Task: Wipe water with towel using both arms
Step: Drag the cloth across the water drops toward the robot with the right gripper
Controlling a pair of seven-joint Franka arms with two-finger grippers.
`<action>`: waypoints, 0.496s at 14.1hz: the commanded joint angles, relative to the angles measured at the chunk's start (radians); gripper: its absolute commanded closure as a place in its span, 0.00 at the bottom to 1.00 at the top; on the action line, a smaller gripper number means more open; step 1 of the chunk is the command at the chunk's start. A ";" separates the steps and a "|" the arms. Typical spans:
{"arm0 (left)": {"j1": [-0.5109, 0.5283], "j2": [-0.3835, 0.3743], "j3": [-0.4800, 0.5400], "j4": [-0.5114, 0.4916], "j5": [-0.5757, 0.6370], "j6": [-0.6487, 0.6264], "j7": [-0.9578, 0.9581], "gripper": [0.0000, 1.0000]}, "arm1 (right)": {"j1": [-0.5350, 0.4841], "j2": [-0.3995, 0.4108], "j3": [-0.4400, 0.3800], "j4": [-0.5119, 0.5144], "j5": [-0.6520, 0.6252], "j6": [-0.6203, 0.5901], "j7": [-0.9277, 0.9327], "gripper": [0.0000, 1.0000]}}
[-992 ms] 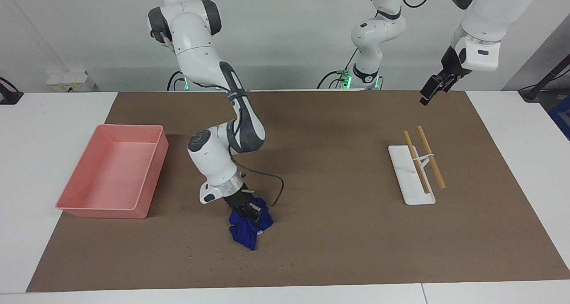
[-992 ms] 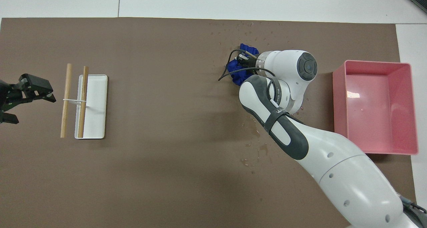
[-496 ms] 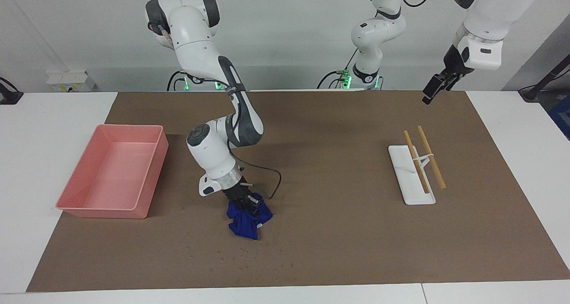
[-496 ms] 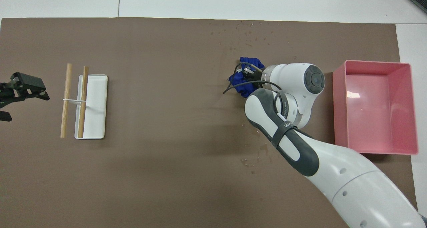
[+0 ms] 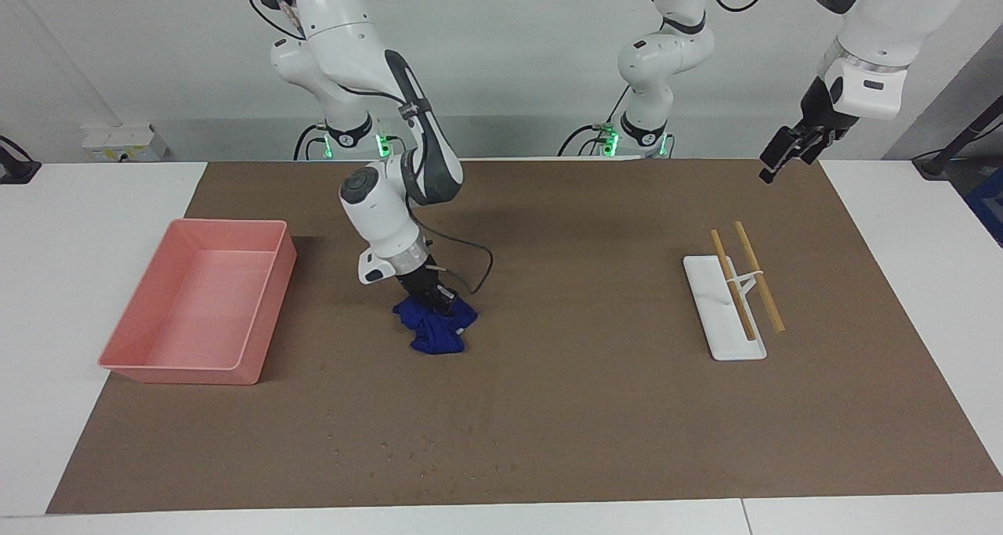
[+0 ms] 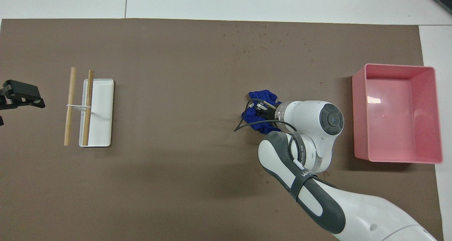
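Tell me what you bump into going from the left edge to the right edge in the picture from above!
left claw → two wooden sticks → white slab → towel held by the right claw → pink tray

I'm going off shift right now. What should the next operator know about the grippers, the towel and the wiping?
Right gripper: shut on the towel, pressing the bunched cloth onto the brown mat beside the pink tray.
Left gripper: raised over the mat's corner at the left arm's end, waiting; fingers open.
Done: towel gripped and down on the mat.
Left: water droplets remain on the mat, farther from the robots than the towel, near the mat's edge. The left arm has not joined in yet.
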 commanded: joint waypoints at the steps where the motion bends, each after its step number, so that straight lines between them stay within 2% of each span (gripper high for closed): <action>1: 0.005 0.003 -0.003 -0.012 0.011 0.023 0.055 0.00 | 0.038 -0.079 0.006 -0.229 0.002 -0.015 0.015 1.00; 3: -0.100 0.028 0.082 -0.001 0.030 0.037 0.055 0.00 | 0.043 -0.134 0.007 -0.295 0.002 -0.020 0.015 1.00; 5: -0.255 0.029 0.252 0.006 0.034 0.031 0.056 0.00 | 0.077 -0.177 0.006 -0.357 0.002 -0.025 0.014 1.00; 7: -0.334 0.029 0.319 0.003 0.034 0.035 0.056 0.00 | 0.084 -0.217 0.007 -0.412 0.002 -0.029 0.015 1.00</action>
